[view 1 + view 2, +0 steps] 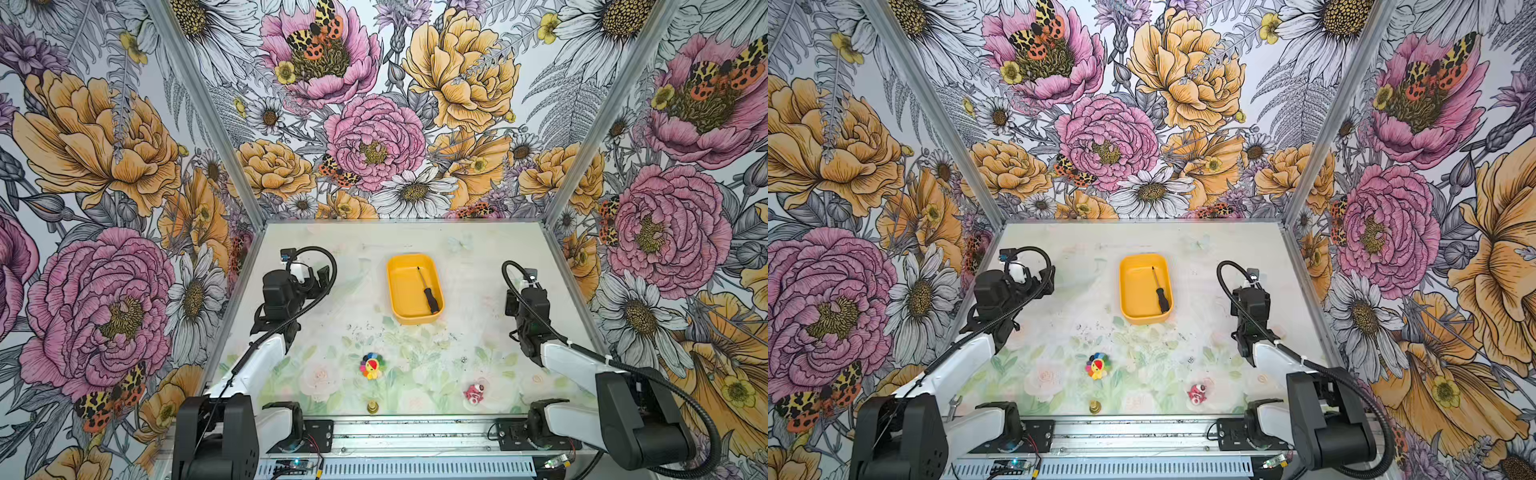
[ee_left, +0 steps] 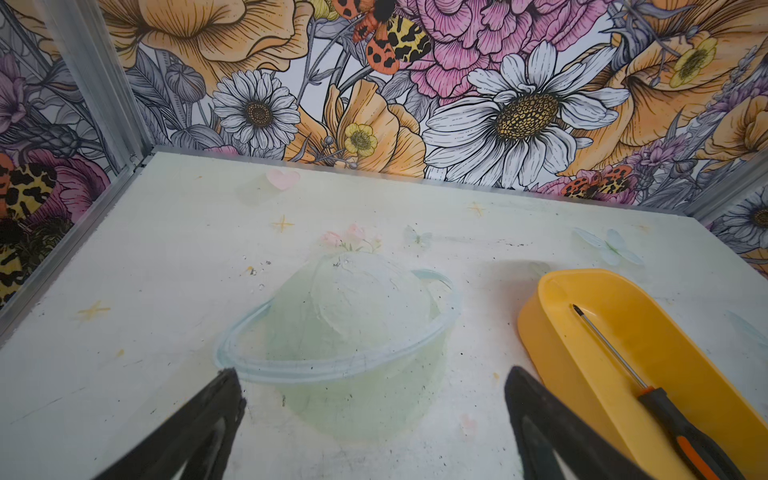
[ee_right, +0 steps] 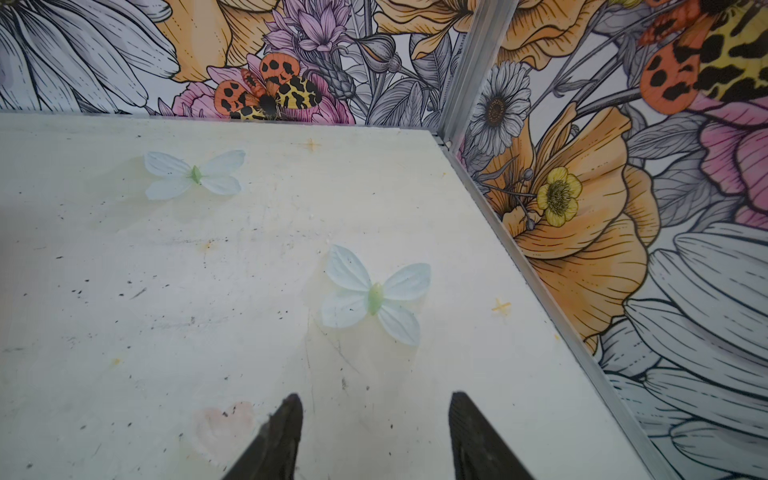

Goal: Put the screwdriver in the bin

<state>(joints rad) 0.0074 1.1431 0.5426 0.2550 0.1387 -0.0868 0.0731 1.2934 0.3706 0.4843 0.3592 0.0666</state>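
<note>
The yellow-orange bin (image 1: 398,291) (image 1: 1130,291) sits on the table towards the back, a little right of centre. Inside it lies the screwdriver (image 1: 428,293) (image 1: 1162,293), along the bin's right side, with its thin shaft pointing to the back wall and its black handle nearest the front. The left wrist view shows the bin (image 2: 540,332) and the screwdriver (image 2: 665,411) with orange on the handle. My left gripper (image 2: 372,370) (image 1: 311,277) is open over bare table left of the bin. Right of the bin, my right gripper (image 3: 375,395) is open and holds nothing.
A rainbow flower toy (image 1: 371,365) lies at the front centre, a pink-red toy (image 1: 474,392) to its right and a small brass piece (image 1: 372,407) at the front edge. A silver wrench (image 1: 953,405) lies at the front left. Floral walls close three sides.
</note>
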